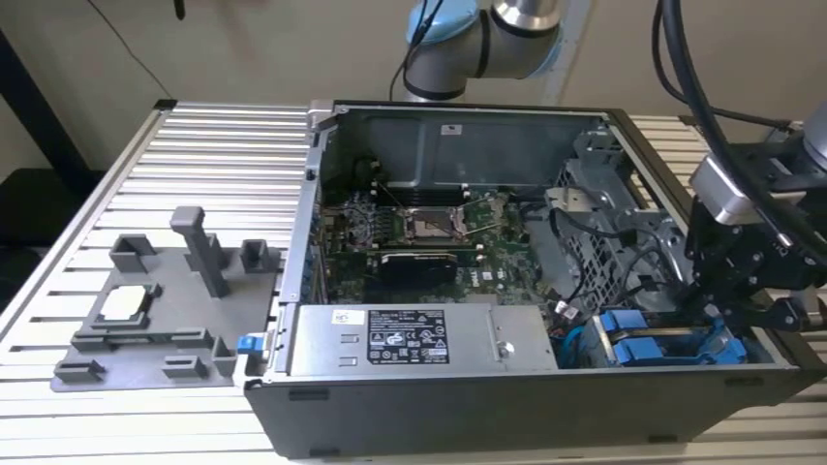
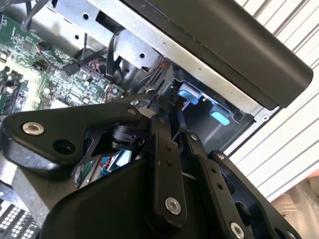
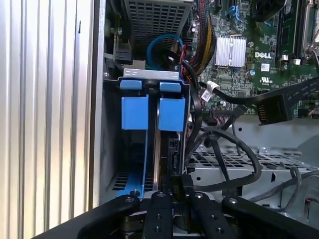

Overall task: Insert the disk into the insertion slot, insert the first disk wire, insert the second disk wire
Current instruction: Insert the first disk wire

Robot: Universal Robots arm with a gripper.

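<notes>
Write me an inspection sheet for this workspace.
Surface: slatted metal table, bearing an open computer case.
Job's things: two blue carriers side by side in the drive bay; disk wires cannot be picked out.
Clutter: grey fixture plate on the exterior view's left of the case.
Grippers: gripper close to the carriers' edge at the bay.
Cables: black cable bundle loops beside the bay; blue cable curls past the carriers.
Surroundings: arm's base behind the case; plain wall.

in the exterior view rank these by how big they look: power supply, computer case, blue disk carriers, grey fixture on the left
1. computer case
2. grey fixture
3. power supply
4. blue disk carriers
No close calls.
</notes>
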